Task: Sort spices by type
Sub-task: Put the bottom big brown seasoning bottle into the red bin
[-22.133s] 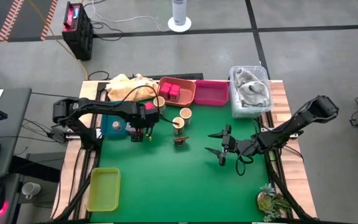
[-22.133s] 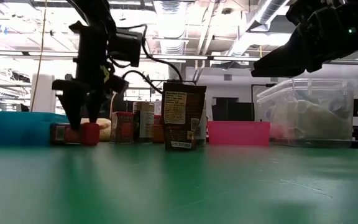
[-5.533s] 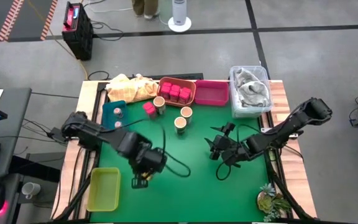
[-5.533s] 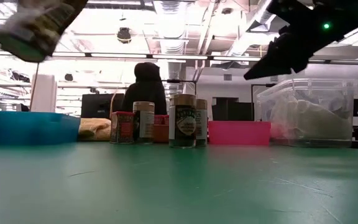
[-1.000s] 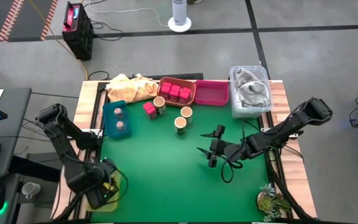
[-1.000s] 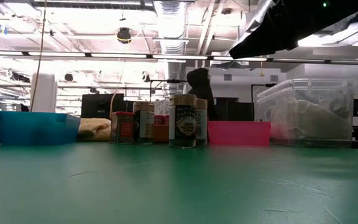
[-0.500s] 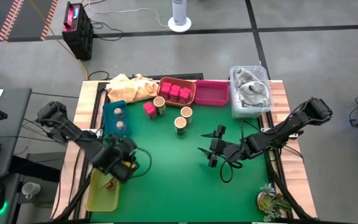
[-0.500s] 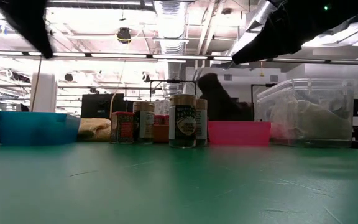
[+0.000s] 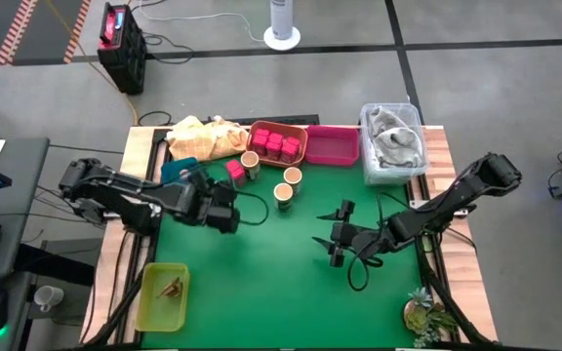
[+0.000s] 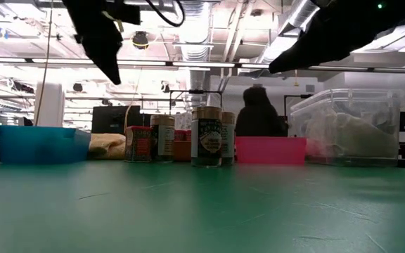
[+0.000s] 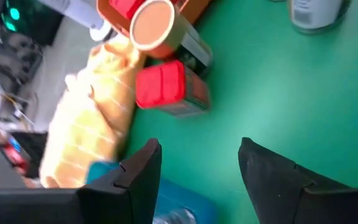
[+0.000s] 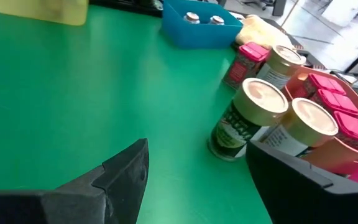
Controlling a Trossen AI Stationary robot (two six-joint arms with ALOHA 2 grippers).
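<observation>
A: Big stuff first?
B: Green mat (image 9: 261, 273). Then 1 clear bin (image 9: 392, 143) at the back right corner. 4 trays: orange (image 9: 279, 142), magenta (image 9: 332, 146), teal (image 9: 174, 172) partly under the left arm, yellow-green (image 9: 162, 295) at the front left edge.
A: Spices?
B: 3 pink cubes (image 9: 276, 145) in the orange tray. 1 more pink-top box (image 9: 233, 171) on the mat, just beside the teal tray. 3 tan-lid jars (image 9: 282, 195) near the middle back, close together. 2 shakers (image 12: 201, 18) in the teal tray, seen from the right wrist. 1 twig (image 9: 172, 287) in the yellow-green tray.
A: Arms?
B: Left gripper (image 9: 228, 218) hangs over the mat, near the pink-top box, fingers spread, nothing in them. Right gripper (image 9: 338, 237) is right of center, fingers spread too, empty.
A: Room to move?
B: Lots. Whole front half of the mat is bare, w/ only the yellow-green tray at the left edge and a potted plant at the right corner. Back edge is crowded.
</observation>
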